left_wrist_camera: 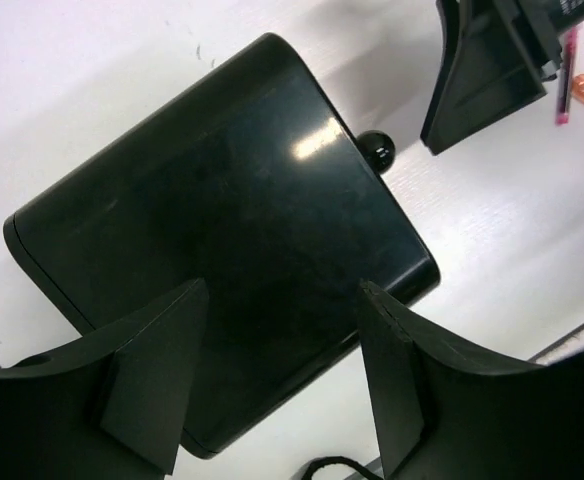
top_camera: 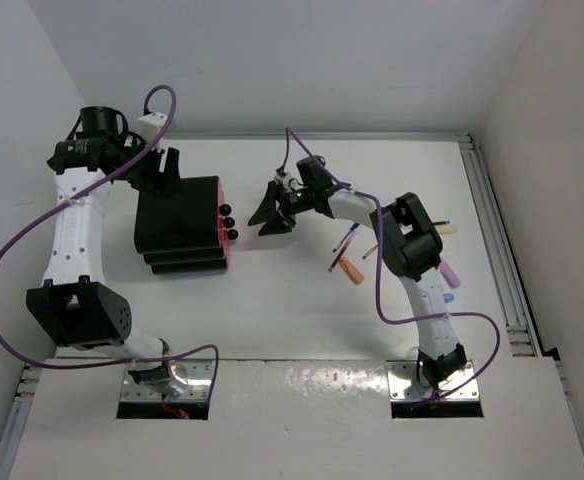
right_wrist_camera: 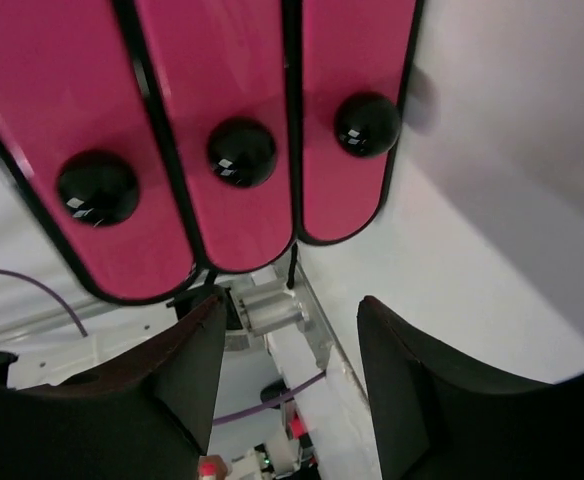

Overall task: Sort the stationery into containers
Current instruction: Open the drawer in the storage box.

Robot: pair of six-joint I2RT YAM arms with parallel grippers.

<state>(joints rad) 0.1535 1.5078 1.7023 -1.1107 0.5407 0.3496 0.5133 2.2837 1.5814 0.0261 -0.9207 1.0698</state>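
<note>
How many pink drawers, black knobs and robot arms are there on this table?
Pink drawers: 3
Black knobs: 3
Robot arms: 2
Total: 8

box [top_camera: 177, 225]: black, three-tier | drawers [right_wrist_camera: 222, 120]: pink, shut | stationery [top_camera: 350, 270]: scattered right of box

place: robotics lab cell | bench [top_camera: 292, 310]: white top, plain white walls [top_camera: 272, 60] at far, left, right edges | near edge: metal mounting plates [top_camera: 404, 380] | right edge: aluminium rail [top_camera: 502, 260]
</note>
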